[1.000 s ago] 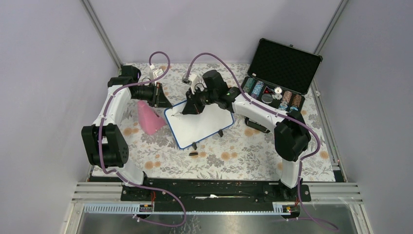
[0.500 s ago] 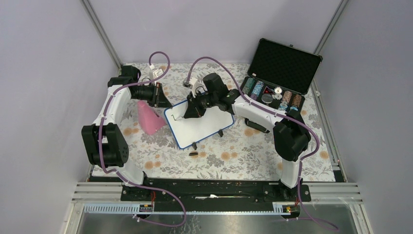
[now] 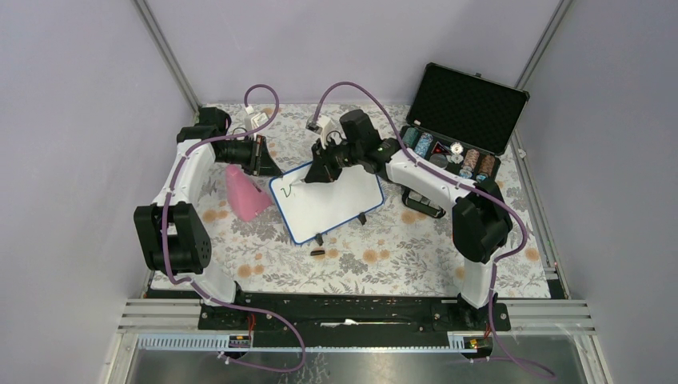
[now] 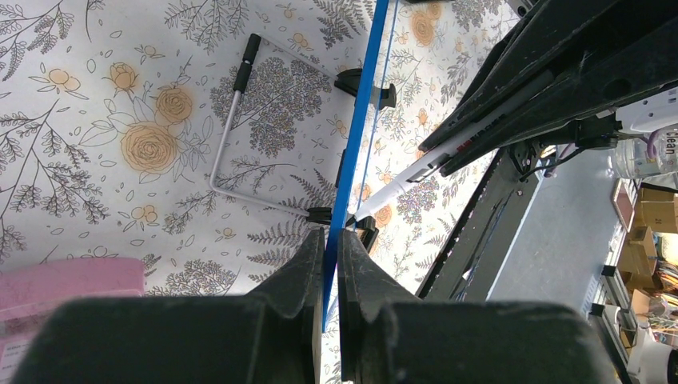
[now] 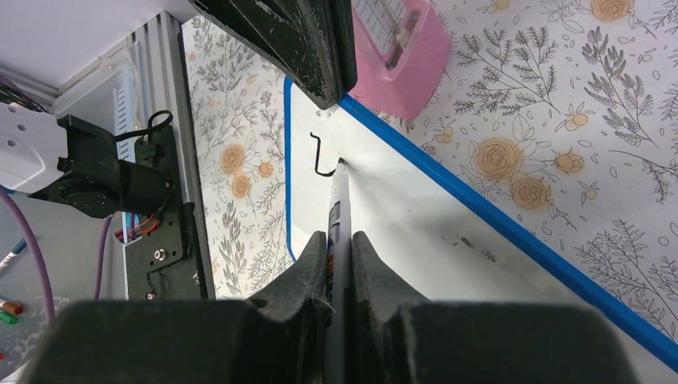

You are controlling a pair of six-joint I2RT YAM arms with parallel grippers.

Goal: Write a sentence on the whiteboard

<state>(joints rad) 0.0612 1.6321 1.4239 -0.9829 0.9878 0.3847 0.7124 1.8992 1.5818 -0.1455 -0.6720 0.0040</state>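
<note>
left gripper (image 4: 329, 234): clenched, pinching the blue frame of the board (image 3: 336, 204) at its left corner; the frame is running edge-on between the fingers in the left wrist view.
right gripper (image 5: 340, 236): gripping a marker (image 5: 339, 200), jaws closed on its barrel, marker pointing down at the board face.
marker tip: touching the white surface near the board's left corner, just beside the left gripper.
sentence: showing only one short hooked dark stroke (image 5: 320, 156), ending right at the tip; the rest of the face is looking blank.
board: standing tilted on the floral worktop (image 3: 384, 264) mid-scene, between the two arms, turned at an angle to the worktop edges, black clip feet sticking out of its near edge.
pink block (image 3: 246, 194): sitting on the worktop just left of the board, below the left gripper.
case (image 3: 472, 100): sitting open at the far right, lid up, round items in the lower half, well apart from the board.
small dark item (image 3: 317, 252): lying on the worktop just in front of the board; can't tell what it is.
</note>
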